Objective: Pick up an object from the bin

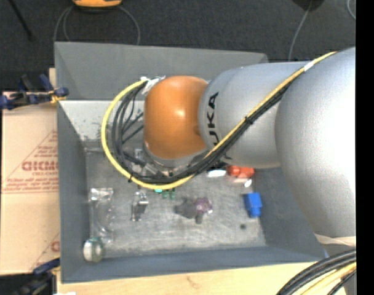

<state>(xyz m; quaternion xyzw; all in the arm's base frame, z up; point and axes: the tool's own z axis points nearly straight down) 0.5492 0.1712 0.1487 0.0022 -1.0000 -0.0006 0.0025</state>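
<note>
Candidate: none fixed yet. Closest to the gripper (149, 165) is a small green piece (167, 193), just beside the cable loop (122, 165) at the wrist, on the bin floor (224, 232).

A small metal piece (138, 206) and a grey-purple lump (193, 209) lie a little further out. On the arm's side are a red thing (239, 172) and a blue block (253, 204). On the far side are a clear plastic piece (101, 203) and a greyish ball (93, 249).

Progress: judged early. Nothing is seen lifted, so both grasp and lift remain.

Gripper state: cannot tell, because the orange cover (175, 118) and the cables sit over it. No contact with any thing can be made out.
</note>
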